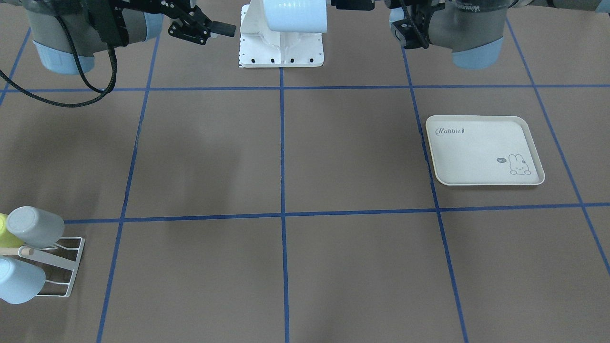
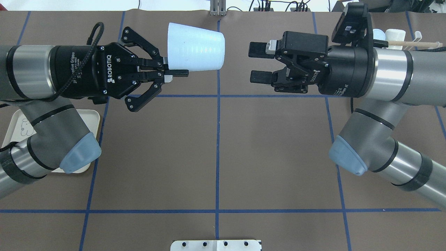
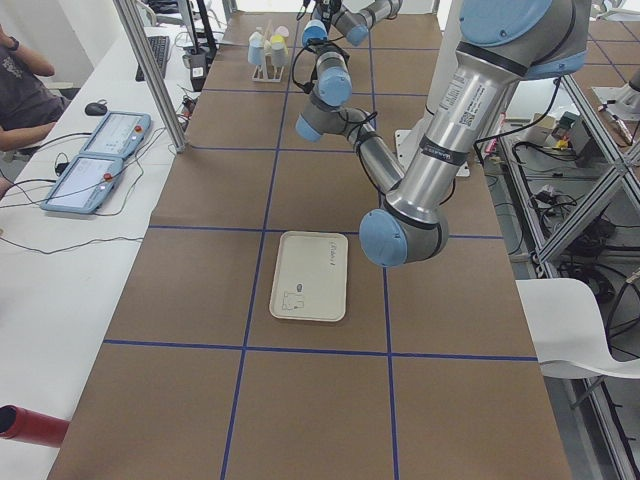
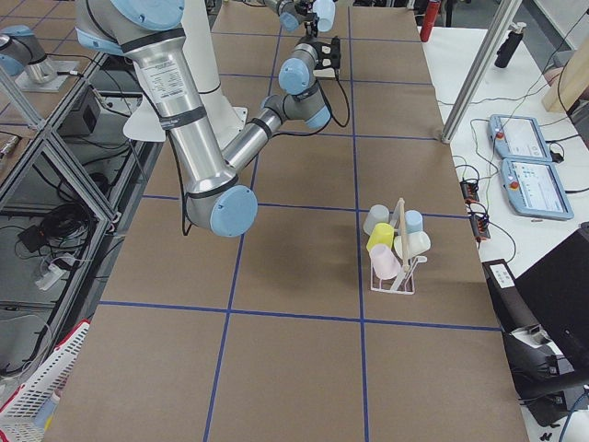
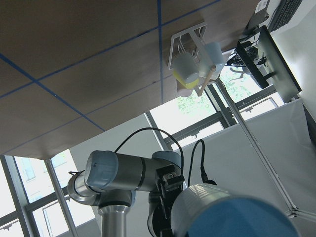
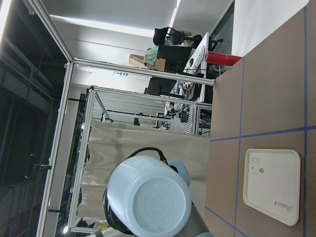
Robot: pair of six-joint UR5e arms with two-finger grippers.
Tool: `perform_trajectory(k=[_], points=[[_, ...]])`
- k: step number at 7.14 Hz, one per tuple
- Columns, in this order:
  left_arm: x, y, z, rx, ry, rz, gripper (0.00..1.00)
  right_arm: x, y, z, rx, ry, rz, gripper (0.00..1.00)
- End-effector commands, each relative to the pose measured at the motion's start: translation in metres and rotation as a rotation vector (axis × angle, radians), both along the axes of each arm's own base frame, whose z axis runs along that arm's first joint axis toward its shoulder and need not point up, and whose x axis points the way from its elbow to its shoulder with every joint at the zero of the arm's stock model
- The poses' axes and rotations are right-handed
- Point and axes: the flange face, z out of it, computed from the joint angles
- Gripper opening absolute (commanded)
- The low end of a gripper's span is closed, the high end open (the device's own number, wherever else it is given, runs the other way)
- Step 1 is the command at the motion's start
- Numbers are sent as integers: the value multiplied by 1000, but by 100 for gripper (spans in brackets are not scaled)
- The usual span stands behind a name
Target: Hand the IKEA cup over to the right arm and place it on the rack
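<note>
My left gripper (image 2: 173, 71) is shut on the rim of the pale blue IKEA cup (image 2: 197, 47), which it holds sideways in the air over the far middle of the table. The cup's base points at my right gripper (image 2: 259, 61), which stands open a short gap away and does not touch it. That ribbed base shows in the lower middle of the right wrist view (image 6: 149, 192), and the cup (image 1: 295, 14) sits at the top edge of the front-facing view. The white wire rack (image 1: 62, 267) with its wooden dowel stands on my right side (image 4: 396, 267) and carries several cups.
A cream "Rabbit" tray (image 1: 481, 150) lies flat on my left side, partly under my left arm's elbow (image 2: 87, 118). Blue tape lines divide the brown table. A person sits at a side desk (image 3: 20, 80) with tablets beyond the table.
</note>
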Motion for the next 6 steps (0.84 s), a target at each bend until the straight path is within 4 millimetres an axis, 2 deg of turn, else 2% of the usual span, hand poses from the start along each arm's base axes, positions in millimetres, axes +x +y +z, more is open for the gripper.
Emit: perform_trajectory(k=[1, 3, 6], points=[[5, 10, -9, -22, 36, 41, 0, -9, 4, -14, 5, -31, -4, 96], [19, 20, -13, -40, 60, 55, 0, -12, 7, -20, 14, -42, -13, 96], [22, 22, -14, -40, 63, 61, 0, -17, 11, -27, 19, -55, -18, 96]])
